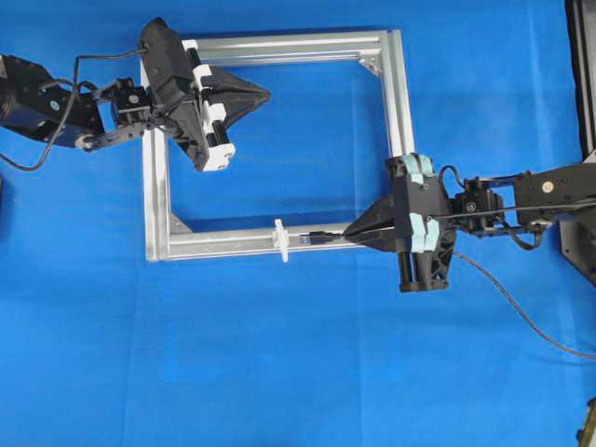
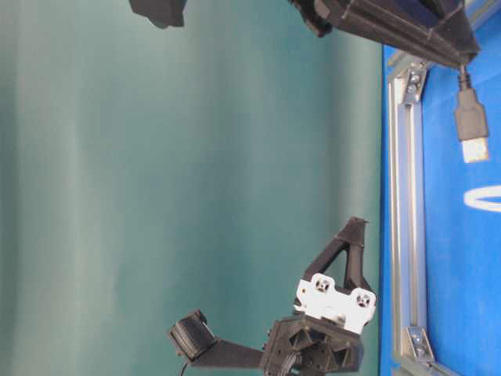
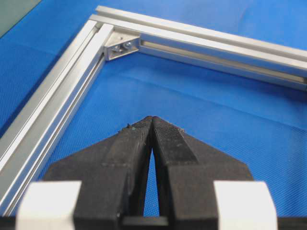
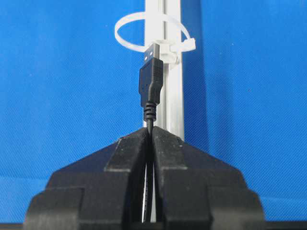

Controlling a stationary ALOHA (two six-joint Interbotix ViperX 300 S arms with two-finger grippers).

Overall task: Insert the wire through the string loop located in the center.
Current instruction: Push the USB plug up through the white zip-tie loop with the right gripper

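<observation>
The wire point(image 1: 521, 312) is a thin black cable ending in a USB-like plug point(image 4: 151, 84) with a silver tip. My right gripper point(image 4: 151, 128) is shut on the cable just behind the plug and holds it over the frame's near rail point(image 4: 172, 96). The plug points at the string loop point(image 4: 144, 28), a small white tie standing on that rail. From overhead the plug point(image 1: 318, 237) stops a short gap right of the loop point(image 1: 279, 239). The table-level view also shows plug point(image 2: 472, 125) and loop point(image 2: 484, 198) apart. My left gripper point(image 3: 152, 119) is shut and empty, hovering inside the frame's upper left corner.
A rectangular silver aluminium frame point(image 1: 279, 47) lies on the blue cloth, with triangular brackets in its corners point(image 3: 122, 45). The wire trails off to the lower right across the cloth. Dark equipment stands at the right table edge point(image 1: 582, 74).
</observation>
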